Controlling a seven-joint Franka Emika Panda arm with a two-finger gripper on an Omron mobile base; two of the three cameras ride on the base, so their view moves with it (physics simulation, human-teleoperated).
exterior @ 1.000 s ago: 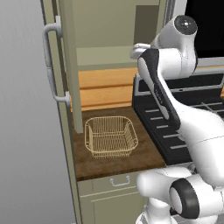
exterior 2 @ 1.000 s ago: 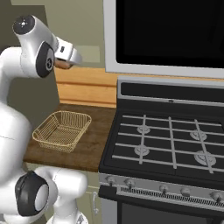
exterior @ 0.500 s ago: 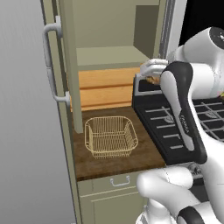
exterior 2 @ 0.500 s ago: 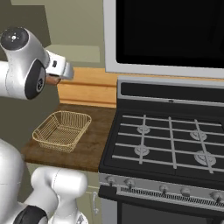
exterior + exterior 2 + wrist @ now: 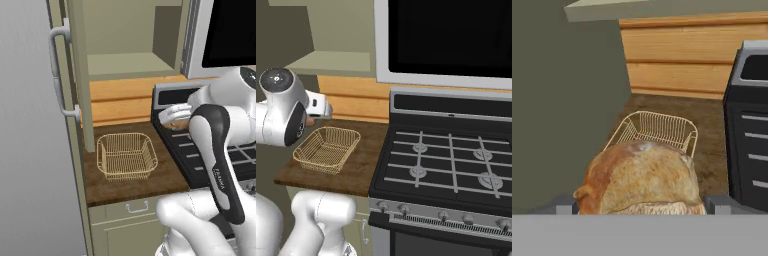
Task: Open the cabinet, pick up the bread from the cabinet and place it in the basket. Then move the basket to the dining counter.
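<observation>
The arm has swung down from the open cabinet (image 5: 80, 100) and now carries the bread (image 5: 643, 177) out over the worktop (image 5: 363, 167). The basket (image 5: 126, 155) sits by the worktop's left edge, still empty. The gripper (image 5: 643, 205) is spread wide around the bread, elbow bent, wrist reaching forward toward the basket.

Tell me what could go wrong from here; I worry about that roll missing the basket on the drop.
1. The bread sits between the wide-spread fingers of the gripper, above and short of the basket; released here, it could land on the worktop.
2. The open cabinet door stands right beside the basket, so a wide swing over could clip it.
</observation>
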